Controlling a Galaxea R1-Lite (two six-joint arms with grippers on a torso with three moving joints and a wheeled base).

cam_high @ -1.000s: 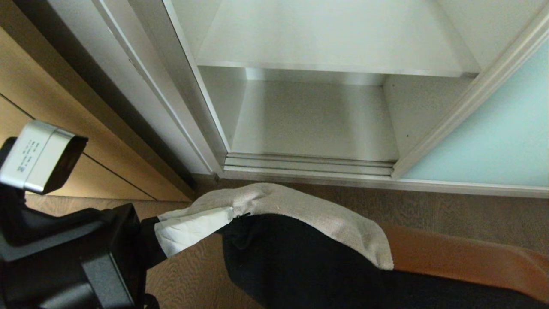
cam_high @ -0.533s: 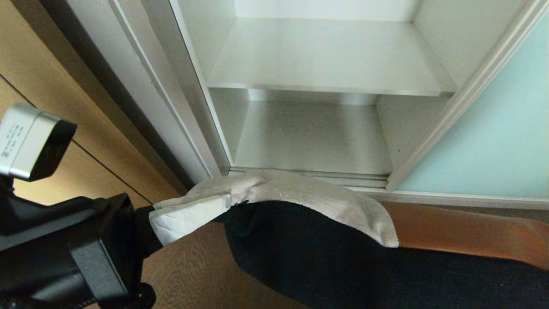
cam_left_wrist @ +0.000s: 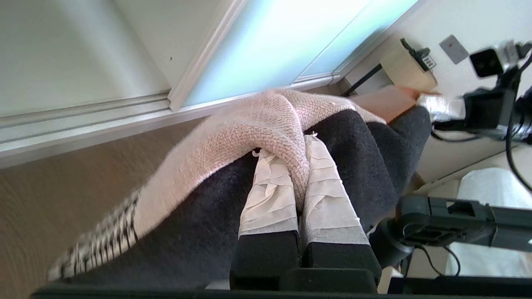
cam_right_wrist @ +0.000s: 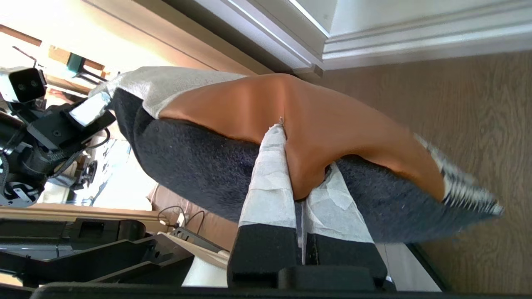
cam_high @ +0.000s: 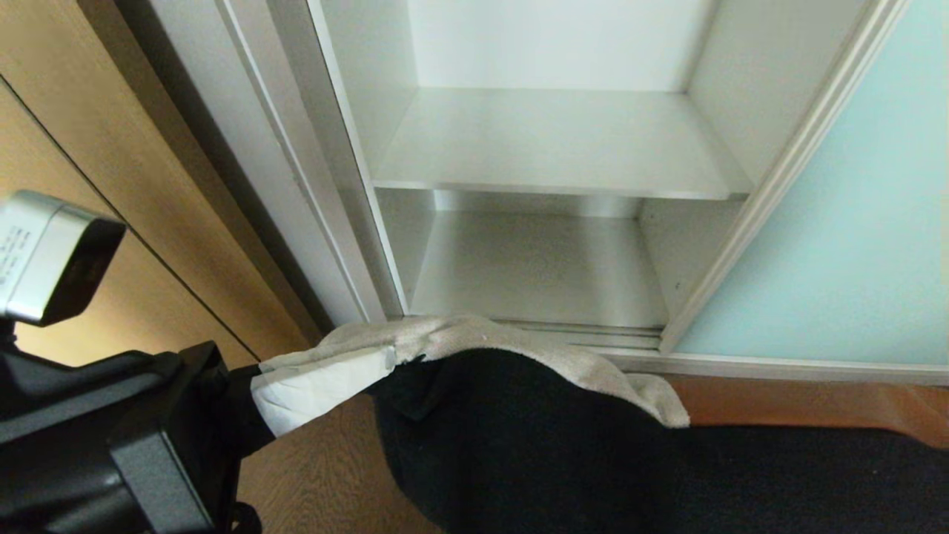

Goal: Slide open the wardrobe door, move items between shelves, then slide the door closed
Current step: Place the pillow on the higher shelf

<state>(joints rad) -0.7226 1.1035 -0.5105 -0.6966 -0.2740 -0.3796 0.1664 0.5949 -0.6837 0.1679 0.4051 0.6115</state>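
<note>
The cushion hangs level between my two grippers, in front of the wardrobe and low over the floor, with its black back towards the head camera. My left gripper is shut on its beige woven corner; the fingertips pinch a fold of that cloth. My right gripper is outside the head view and is shut on the rust-brown leather edge. The sliding wardrobe door, pale aqua glass, stands slid to the right. Behind the cushion an upper shelf and a lower shelf lie bare.
A tan wooden panel runs along the left of the wardrobe frame. The ridged metal floor track lies just beyond the cushion's far edge. Wood-grain floor shows below. My left wrist camera juts up at the far left.
The head view has tilted up: the wardrobe opening sits lower in the picture and more of the upper compartment shows. Both grippers still hold the cushion, which now overlaps the floor track.
</note>
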